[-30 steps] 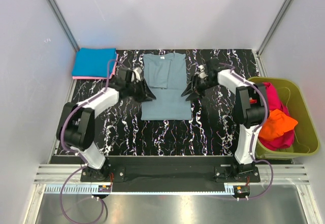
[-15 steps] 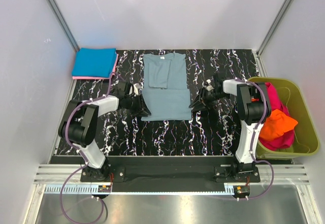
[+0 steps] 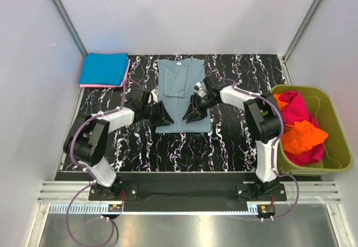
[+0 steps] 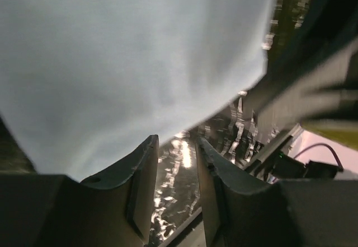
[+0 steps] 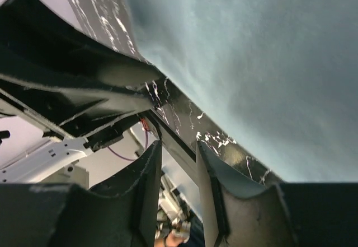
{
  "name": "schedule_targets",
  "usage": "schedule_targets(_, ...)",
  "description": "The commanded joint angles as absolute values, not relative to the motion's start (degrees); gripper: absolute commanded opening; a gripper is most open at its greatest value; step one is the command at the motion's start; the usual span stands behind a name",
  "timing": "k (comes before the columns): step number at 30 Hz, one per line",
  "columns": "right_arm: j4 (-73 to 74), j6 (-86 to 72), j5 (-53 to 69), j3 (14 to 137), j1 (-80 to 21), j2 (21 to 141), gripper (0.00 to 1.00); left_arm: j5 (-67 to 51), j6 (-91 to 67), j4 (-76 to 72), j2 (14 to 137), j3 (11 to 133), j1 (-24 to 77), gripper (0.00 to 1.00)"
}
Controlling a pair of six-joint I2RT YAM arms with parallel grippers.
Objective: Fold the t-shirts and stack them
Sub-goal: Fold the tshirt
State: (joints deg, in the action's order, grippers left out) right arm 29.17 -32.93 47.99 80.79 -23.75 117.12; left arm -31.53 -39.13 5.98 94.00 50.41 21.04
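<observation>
The dusty grey-blue cloth t-shirt lies flat at the middle back of the black white-veined table, collar far, one sleeve folded inward. The left gripper and right gripper crowd its lower half, jaws slightly parted, clasping nothing. A folded bright blue t-shirt lies far left; magenta and orange shirts fill the olive-green plastic tub on the right

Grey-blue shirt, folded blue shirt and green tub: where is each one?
grey-blue t-shirt (image 3: 182,93), top view, middle of its front
bright blue t-shirt (image 3: 103,69), top view, middle of its folded top
olive-green tub (image 3: 307,88), top view, its far rim
</observation>
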Motion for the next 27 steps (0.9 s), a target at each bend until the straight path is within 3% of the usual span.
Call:
schedule_targets(1,26.3,-35.9,49.8,80.3,-23.5,120.9,0.37,-30.8,-40.7,2.1,97.1,47.5,19.6,0.37)
schedule_targets(8,26.4,-30.5,48.1,70.3,-18.6,119.0,0.36,-30.0,-38.4,1.5,95.5,41.0,17.8,0.36)
schedule_targets(14,27.3,-28.5,45.6,60.3,-10.8,108.7,0.40,-28.5,-39.2,5.2,86.0,37.8,17.9,0.37)
schedule_targets(20,26.4,-34.0,39.5,52.2,-9.8,97.8,0.56,-20.8,-47.1,9.8,67.5,34.7,17.9,0.54)
schedule_targets(23,18.8,-42.4,37.4,45.8,-9.8,92.8,0.62,-17.9,-55.2,9.8,61.5,30.2,17.9,0.58)
schedule_targets(27,-1.7,-57.9,33.7,33.5,-9.8,86.9,0.67,-12.2,-70.6,4.5,56.4,20.9,18.0,0.59)
